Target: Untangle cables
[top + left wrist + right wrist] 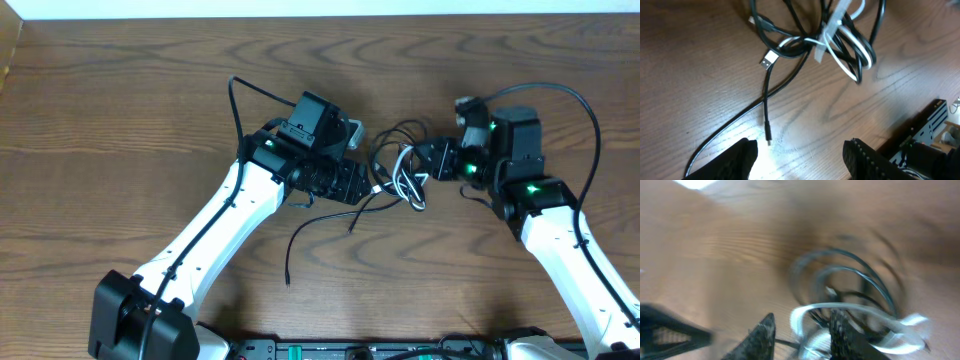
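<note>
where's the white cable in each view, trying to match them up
Overhead: the white cable lies mid-table between the two arms, inside the tangle.
Left wrist: top right, a white loop threaded through dark cords.
Right wrist: bottom centre to right, a blurred white band.
Shared landmark: the black cables looped around it, visible in all three views.
</note>
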You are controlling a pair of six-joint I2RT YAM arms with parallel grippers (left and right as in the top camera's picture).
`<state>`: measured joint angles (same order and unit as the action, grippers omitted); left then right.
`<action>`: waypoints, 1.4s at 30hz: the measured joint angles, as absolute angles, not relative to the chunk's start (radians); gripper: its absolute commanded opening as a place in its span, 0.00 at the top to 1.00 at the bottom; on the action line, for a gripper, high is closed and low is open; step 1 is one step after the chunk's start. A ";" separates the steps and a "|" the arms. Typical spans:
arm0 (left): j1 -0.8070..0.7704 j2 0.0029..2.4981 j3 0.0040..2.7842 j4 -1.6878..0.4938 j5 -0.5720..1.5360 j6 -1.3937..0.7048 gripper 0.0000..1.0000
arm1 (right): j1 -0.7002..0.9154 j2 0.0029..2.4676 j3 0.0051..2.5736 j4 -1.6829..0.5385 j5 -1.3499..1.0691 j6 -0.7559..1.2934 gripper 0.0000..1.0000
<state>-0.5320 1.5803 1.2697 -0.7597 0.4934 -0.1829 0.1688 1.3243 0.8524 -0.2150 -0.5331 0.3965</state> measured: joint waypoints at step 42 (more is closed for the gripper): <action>-0.621 1.580 1.268 -0.759 0.034 -0.205 0.44 | 0.168 1.396 0.855 -0.397 -0.254 -0.096 0.67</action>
<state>-0.6212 1.5803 1.2682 -0.7586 0.0341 -0.2054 0.1684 1.3960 0.8551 -0.3965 -0.2539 -0.0956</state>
